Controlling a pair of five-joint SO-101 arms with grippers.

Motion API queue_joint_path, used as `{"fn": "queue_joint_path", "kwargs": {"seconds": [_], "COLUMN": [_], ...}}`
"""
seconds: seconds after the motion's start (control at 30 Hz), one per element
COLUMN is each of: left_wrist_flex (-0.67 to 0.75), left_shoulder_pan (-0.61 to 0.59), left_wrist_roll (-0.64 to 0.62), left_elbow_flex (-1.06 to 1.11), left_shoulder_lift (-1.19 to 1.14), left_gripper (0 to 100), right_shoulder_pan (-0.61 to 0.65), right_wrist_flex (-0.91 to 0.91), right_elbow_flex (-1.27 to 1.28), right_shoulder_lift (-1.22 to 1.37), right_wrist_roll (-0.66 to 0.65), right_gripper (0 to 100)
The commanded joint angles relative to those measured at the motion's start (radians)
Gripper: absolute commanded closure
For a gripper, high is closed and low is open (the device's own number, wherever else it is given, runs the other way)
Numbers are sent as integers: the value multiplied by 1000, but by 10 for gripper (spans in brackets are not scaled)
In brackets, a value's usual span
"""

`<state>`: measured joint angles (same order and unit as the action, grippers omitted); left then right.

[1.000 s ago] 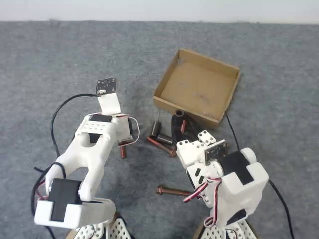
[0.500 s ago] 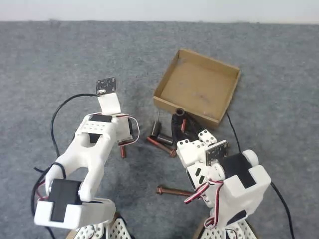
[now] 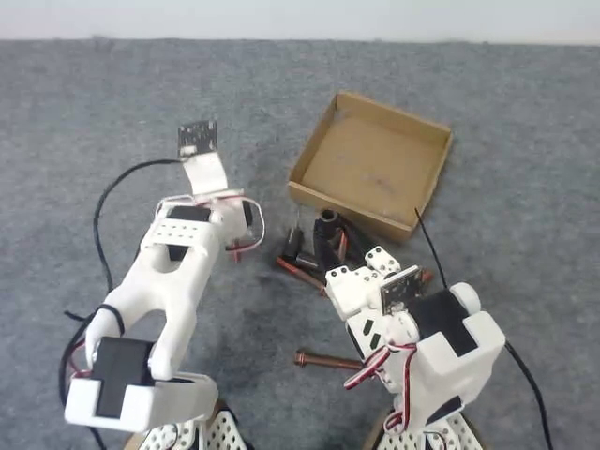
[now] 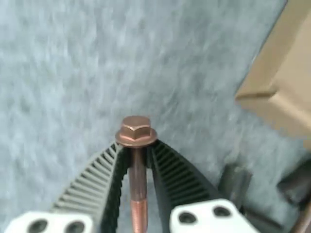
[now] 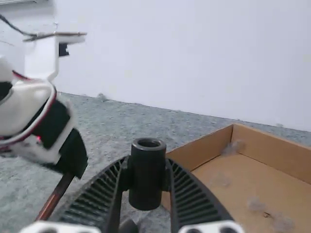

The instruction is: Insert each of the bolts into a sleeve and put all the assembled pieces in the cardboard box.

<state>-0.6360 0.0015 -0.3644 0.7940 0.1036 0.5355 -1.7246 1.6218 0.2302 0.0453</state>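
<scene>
Left tool (image 4: 137,149): ribbed black jaws pinched on the shank of a copper-coloured bolt (image 4: 136,132). Its flanged hex head sits just past the tips and the shank runs back between the jaws. The grip is on the shank, so the bolt likely can't roll; which end is free for insertion is hard to tell.

Right tool (image 5: 147,171): jaws clamped on the flanks of a matte black sleeve (image 5: 147,162). The sleeve is a smooth cylinder held upright with its bore open on top, which I read as a socket presented for the bolt. The left tool hangs to one side of it, near but apart.

Just beside the right tool, toward the left one, a few loose pieces (image 3: 295,248) lie on the worktop (image 3: 112,94), a grey, felt-like nap. A loose bolt (image 3: 328,359) lies behind the tool, by the arm's base.

Beyond the sleeve is the cardboard box (image 5: 252,143). It is open-topped raw brown board with flecks of fluff on its floor and no assemblies in it.
</scene>
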Motion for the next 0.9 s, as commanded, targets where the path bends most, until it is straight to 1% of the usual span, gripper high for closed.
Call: {"fn": "queue_joint_path", "kwargs": {"seconds": [0.0,0.27,0.47,0.57,0.67,0.77,0.87], "left_wrist_flex": [38,37,35,38,51,161,351], "left_shoulder_pan": [8,8,32,28,25,28,31], "left_wrist_roll": [14,14,14,14,17,15,14], "left_elbow_flex": [-117,-182,-157,-117,-58,47,183], "left_shoulder_lift": [69,71,78,144,247,324,373], "left_gripper": [988,988,988,988,988,988,988], "right_shoulder_pan": [35,97,168,188,217,223,226], "right_wrist_flex": [4,12,150,191,285,360,400], "right_elbow_flex": [29,23,-48,-107,-170,-221,-253], "right_shoulder_lift": [-48,-47,-48,-48,-48,-48,-48], "right_wrist_roll": [-17,-17,-17,-17,-17,-15,-14], "right_gripper": [992,992,992,992,992,992,992]}}
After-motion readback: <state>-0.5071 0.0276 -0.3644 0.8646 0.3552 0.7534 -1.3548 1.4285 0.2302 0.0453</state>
